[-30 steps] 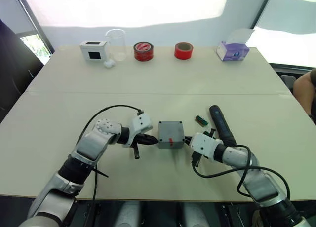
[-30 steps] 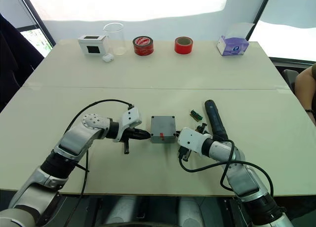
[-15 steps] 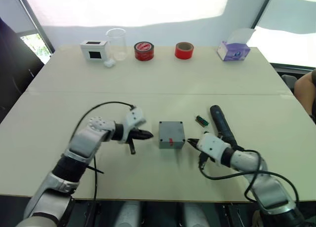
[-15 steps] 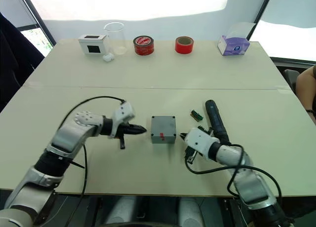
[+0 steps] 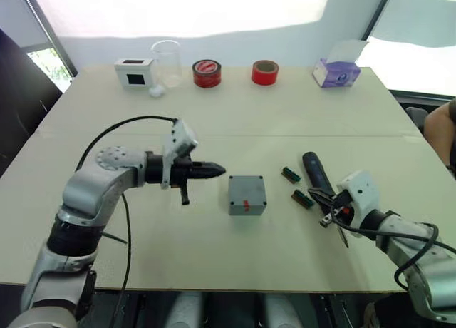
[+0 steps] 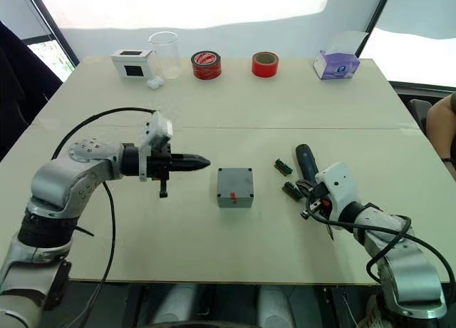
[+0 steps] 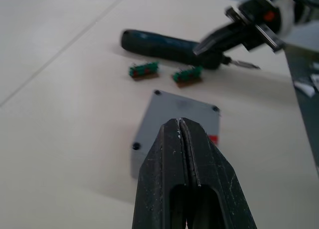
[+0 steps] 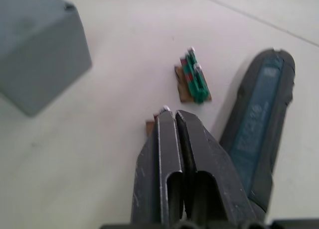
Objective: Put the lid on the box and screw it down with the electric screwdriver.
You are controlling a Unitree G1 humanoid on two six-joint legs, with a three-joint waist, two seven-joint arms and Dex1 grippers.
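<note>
Box: sat mid-table between both arms, lid apparently already seated on top.
Left gripper: fingers pressed together, empty, raised beside the box.
Right gripper: fingers closed, empty, beside the electric screwdriver.
Risk: closed fingers would likely nudge the screwdriver into rolling instead of gripping it.
Obstacles: two green strips lay between box and screwdriver; tape rolls stood well apart.
</note>
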